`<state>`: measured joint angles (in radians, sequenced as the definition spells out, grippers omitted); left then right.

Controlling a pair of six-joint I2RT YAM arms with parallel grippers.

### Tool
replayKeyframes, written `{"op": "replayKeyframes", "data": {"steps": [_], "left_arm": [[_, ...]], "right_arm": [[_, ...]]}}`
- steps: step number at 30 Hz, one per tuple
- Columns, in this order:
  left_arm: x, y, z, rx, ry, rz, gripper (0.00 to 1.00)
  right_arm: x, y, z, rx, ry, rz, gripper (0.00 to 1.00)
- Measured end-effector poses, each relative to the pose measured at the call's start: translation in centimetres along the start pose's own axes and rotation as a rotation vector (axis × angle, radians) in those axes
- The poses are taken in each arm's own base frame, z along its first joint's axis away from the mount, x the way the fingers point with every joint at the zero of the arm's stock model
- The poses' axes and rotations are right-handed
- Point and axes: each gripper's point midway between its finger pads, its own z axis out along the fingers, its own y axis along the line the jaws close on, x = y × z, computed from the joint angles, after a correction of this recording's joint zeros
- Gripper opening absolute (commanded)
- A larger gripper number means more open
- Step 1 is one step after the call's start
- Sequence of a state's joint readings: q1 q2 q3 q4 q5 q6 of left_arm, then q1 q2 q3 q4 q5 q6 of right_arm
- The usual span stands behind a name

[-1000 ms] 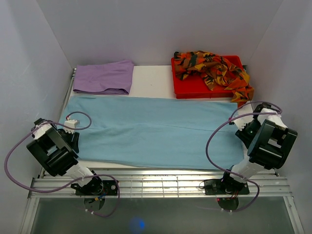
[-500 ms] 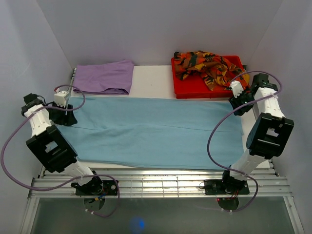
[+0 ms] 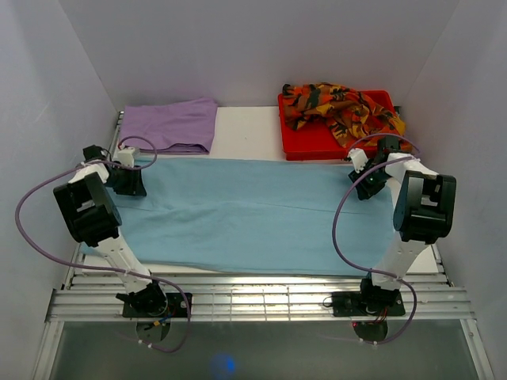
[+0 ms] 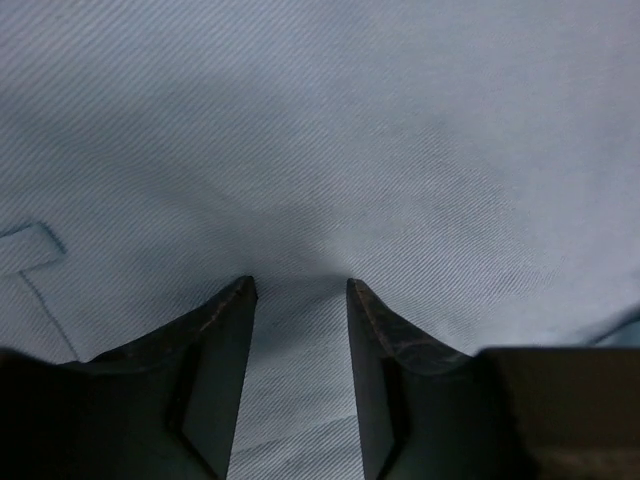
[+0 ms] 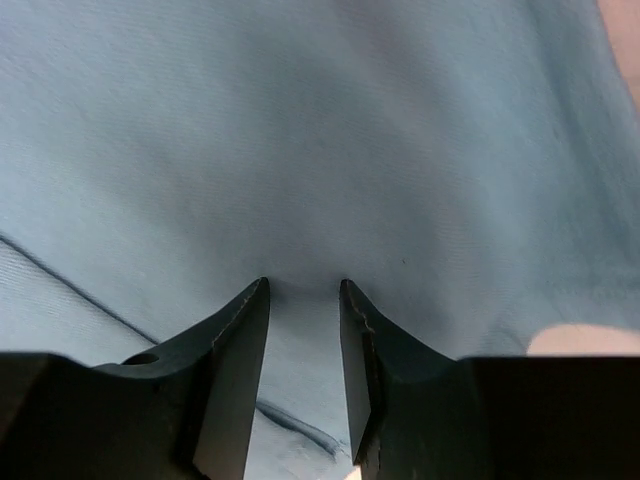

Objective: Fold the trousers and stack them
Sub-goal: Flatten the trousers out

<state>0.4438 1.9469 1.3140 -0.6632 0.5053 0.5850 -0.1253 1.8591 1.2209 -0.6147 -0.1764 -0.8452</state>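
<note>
The light blue trousers (image 3: 253,214) lie spread flat across the table, long side left to right. My left gripper (image 3: 136,182) is down on their far left corner. In the left wrist view it (image 4: 298,287) is open, with its tips on the blue cloth (image 4: 330,130) and cloth showing between the jaws. My right gripper (image 3: 361,180) is down on the far right corner. In the right wrist view it (image 5: 303,287) is open too, tips on the blue cloth (image 5: 300,140). The lilac trousers (image 3: 169,125) lie folded at the back left. The orange-red-black patterned trousers (image 3: 342,108) are heaped in the tray.
A red tray (image 3: 310,146) stands at the back right, with the patterned cloth hanging over its right side. White walls close in the left, back and right. A metal rail frame (image 3: 253,294) runs along the near edge by the arm bases.
Both arms have swung from the near sides of the table to the far edge of the blue trousers, then inward. Both grippers now rest on its far corners.
</note>
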Motion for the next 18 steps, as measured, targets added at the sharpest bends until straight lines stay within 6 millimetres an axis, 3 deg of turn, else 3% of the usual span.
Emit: {"op": "replayKeyframes", "data": {"steps": [4,9,13,15,18], "left_arm": [[1.5,-0.1,-0.5,-0.043,-0.004,0.043,0.47],[5.2,-2.5,-2.1,-0.060,0.040,0.104,0.45],[7.5,-3.8,-3.4,-0.027,0.104,0.098,0.54],[8.0,-4.0,-4.3,0.002,0.133,0.084,0.59],[5.7,-3.2,-6.1,0.021,0.099,0.095,0.67]], "right_arm": [[1.1,-0.6,-0.3,0.029,-0.020,-0.023,0.35],[2.8,-0.9,-0.9,0.056,-0.019,-0.092,0.29],[4.3,-0.3,-1.5,0.054,0.014,-0.170,0.25],[5.1,0.3,-1.9,0.033,0.038,-0.198,0.27],[6.3,1.4,-2.6,-0.023,0.076,-0.201,0.35]]}}
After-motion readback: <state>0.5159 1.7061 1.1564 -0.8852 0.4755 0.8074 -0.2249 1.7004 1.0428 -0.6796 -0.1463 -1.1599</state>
